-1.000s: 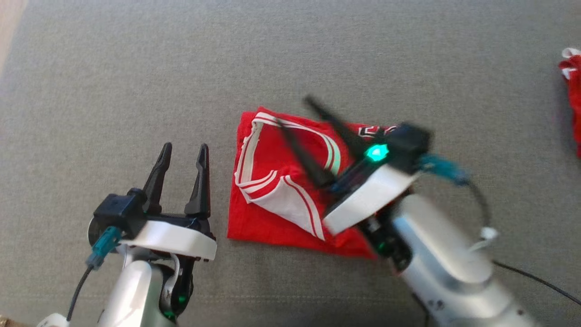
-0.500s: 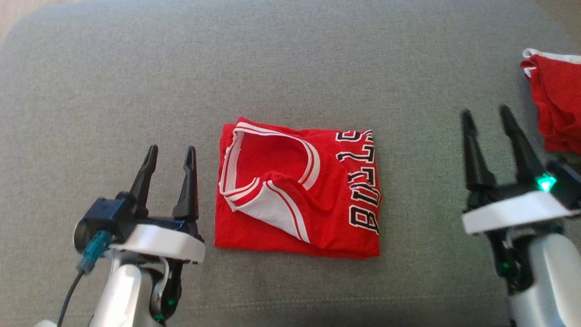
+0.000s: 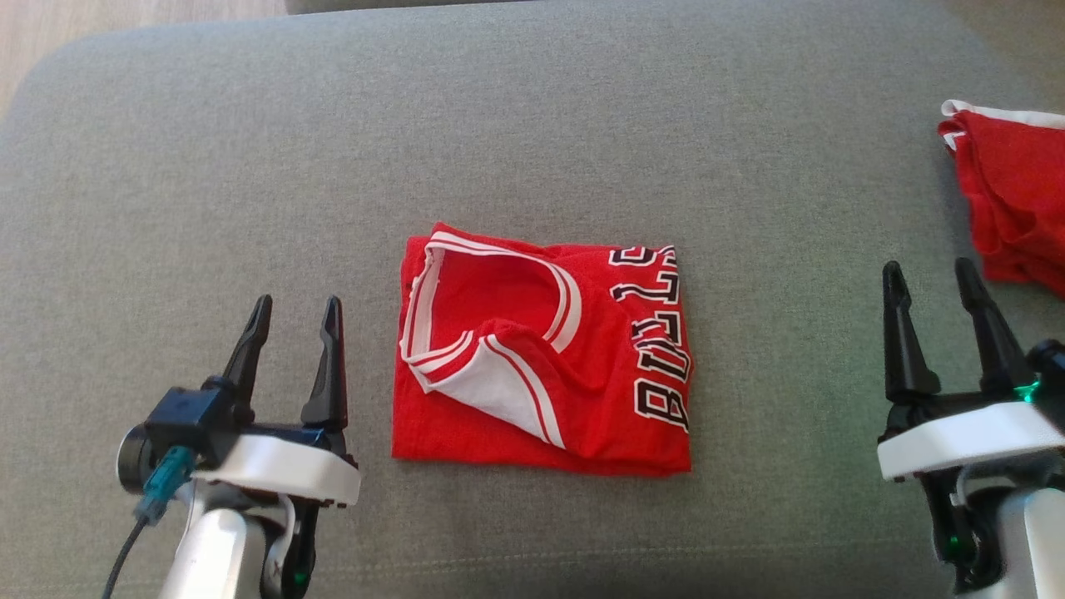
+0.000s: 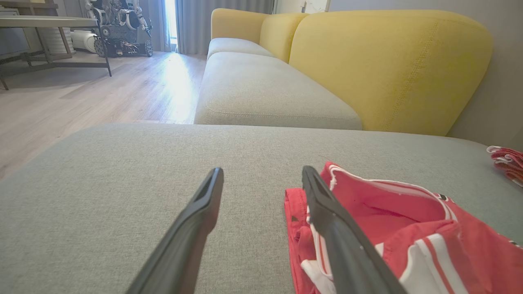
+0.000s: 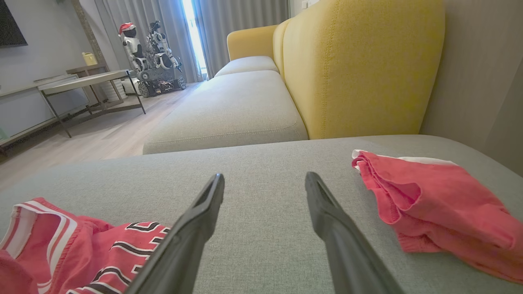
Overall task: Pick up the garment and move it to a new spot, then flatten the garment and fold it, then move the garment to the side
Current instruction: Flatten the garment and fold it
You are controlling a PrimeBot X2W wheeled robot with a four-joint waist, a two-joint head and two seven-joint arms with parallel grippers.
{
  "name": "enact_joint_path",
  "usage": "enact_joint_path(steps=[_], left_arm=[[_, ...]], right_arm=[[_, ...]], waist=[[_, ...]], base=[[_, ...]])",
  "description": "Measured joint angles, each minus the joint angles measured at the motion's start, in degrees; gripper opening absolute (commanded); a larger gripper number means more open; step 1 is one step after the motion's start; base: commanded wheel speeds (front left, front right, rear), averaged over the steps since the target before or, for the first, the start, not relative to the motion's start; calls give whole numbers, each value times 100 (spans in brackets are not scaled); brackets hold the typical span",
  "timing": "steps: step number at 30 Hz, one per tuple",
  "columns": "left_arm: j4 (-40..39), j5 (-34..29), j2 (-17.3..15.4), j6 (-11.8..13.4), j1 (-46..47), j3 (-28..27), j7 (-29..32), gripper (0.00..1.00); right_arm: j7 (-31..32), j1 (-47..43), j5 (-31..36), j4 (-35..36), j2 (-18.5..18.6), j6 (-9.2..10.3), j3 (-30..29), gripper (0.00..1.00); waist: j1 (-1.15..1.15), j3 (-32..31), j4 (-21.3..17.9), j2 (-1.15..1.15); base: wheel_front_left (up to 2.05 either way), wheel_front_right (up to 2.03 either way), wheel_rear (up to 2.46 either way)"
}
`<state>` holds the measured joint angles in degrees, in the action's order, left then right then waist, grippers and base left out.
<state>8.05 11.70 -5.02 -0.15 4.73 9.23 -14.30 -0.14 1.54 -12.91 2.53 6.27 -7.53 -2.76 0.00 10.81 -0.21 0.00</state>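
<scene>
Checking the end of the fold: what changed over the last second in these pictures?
The right tool, which lay over the folded jersey, has pulled back to the robot's right and stands clear of it, open and empty. The view also shifted. The jersey stayed folded in place on the grey cushion; the left tool stayed open beside it.

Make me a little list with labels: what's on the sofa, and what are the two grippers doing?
surface: grey cushion
jersey: red, folded, lying mid-cushion
other cloth: red, bunched, at the cushion's right edge
left gripper: open, empty, left of jersey
right gripper: open, empty, between jersey and other cloth
</scene>
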Motion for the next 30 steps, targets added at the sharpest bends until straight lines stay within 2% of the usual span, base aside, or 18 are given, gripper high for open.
enact_joint_path(steps=[12, 14, 20, 27, 30], left_arm=[[-4, 0, -14, 23, 4, 89, 0, 100], [-10, 0, -18, 24, 6, 98, 0, 100], [-20, 3, -16, 23, 29, 131, 0, 100], [38, 4, -2, 14, 229, 277, 0, 100], [83, 5, 29, 8, 294, 315, 0, 100]], right_arm=[[119, 3, 65, 13, -9, 0, 58, 100], [192, 3, 65, 7, -7, 0, 204, 0], [321, 38, -1, -163, -7, 0, 832, 0], [368, 520, -352, -666, -48, 0, 2331, 0], [367, 708, -502, -1053, -100, 0, 2791, 0]], waist=[[0, 22, 18, 0], [0, 45, 26, 0], [0, 136, 88, 0], [0, 225, 271, 0], [0, 255, 378, 0]], base=[[0, 0, 0], [0, 0, 0], [0, 0, 0], [0, 0, 0], [0, 0, 0]])
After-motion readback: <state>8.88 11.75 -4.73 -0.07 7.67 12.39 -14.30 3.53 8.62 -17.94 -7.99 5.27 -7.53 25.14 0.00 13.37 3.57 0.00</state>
